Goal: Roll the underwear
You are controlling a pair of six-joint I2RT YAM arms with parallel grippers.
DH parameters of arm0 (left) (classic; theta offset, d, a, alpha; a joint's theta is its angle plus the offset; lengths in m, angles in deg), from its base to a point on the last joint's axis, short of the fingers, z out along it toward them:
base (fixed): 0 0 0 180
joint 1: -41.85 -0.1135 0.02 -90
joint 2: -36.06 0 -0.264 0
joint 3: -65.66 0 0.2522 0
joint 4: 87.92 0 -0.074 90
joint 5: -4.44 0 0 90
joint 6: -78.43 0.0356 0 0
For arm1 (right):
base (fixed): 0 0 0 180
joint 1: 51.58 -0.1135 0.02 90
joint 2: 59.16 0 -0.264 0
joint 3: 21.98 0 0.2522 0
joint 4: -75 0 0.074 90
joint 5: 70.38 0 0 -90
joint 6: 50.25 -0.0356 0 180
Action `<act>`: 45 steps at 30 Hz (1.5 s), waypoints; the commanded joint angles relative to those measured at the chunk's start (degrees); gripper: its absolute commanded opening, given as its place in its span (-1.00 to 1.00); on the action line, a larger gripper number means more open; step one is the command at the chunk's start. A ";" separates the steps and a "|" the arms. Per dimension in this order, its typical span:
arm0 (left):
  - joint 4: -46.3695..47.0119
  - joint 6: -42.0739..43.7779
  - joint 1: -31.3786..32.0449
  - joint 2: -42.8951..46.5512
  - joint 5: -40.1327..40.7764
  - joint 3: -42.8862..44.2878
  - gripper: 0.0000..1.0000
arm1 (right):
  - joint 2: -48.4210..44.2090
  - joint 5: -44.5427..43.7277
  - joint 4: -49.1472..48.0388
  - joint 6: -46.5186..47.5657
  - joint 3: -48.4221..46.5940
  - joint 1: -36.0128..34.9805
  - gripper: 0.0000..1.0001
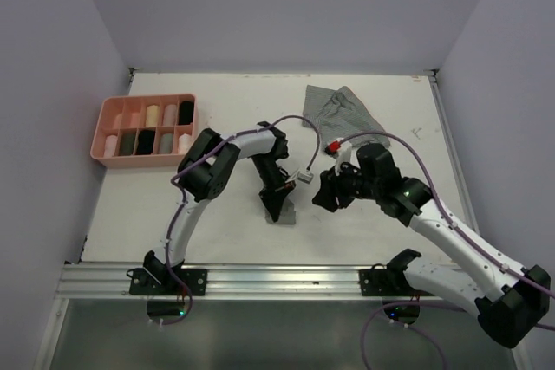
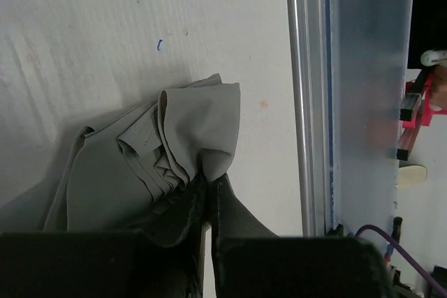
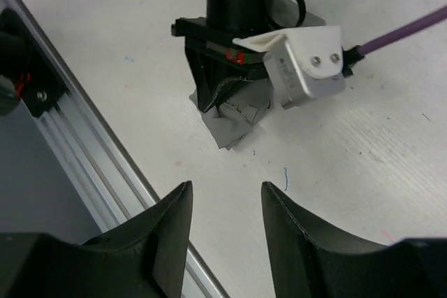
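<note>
We see white links, black joints, purple cables; behind the black fingers of the left gripper, a white two-screw housing, probably a camera.

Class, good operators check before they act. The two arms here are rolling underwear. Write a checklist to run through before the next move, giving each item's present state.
1. Is the left gripper shut on the grey underwear? Ok.
2. Is the right gripper open and empty? Ok.
3. Is the right gripper apart from the left gripper? Ok.
4. Is the grey underwear rolled neatly? Not ok, loosely bunched.
5. Is the striped underwear clear of both arms? Ok, it lies at the table's far side.
</note>
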 commanded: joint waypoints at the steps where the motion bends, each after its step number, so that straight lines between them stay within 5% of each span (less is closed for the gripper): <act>1: 4.18 6.04 0.06 -4.90 9.80 -2.00 -0.91 | 2.52 -3.63 -0.56 9.07 -2.16 -6.26 -0.02; 9: 4.18 7.18 -0.03 -6.05 9.54 -2.96 -0.87 | 16.75 -7.67 -14.88 21.38 -0.58 -20.15 0.23; 15: 4.09 8.50 -0.21 -5.87 9.36 -4.98 -0.83 | 24.14 -12.86 -27.00 22.79 2.49 -28.60 0.24; 34: 4.09 8.50 -0.73 -6.13 8.48 -5.08 -0.72 | 36.63 -12.95 -35.80 23.41 6.10 -32.04 0.15; 41: 4.18 7.28 -2.66 -2.01 5.33 -4.90 -0.50 | 37.60 -11.02 -35.20 22.44 6.37 -32.04 -0.86; 45: 4.18 5.70 -5.99 4.30 3.48 -4.03 -0.38 | 37.95 -8.82 -33.35 21.39 5.58 -32.04 -1.00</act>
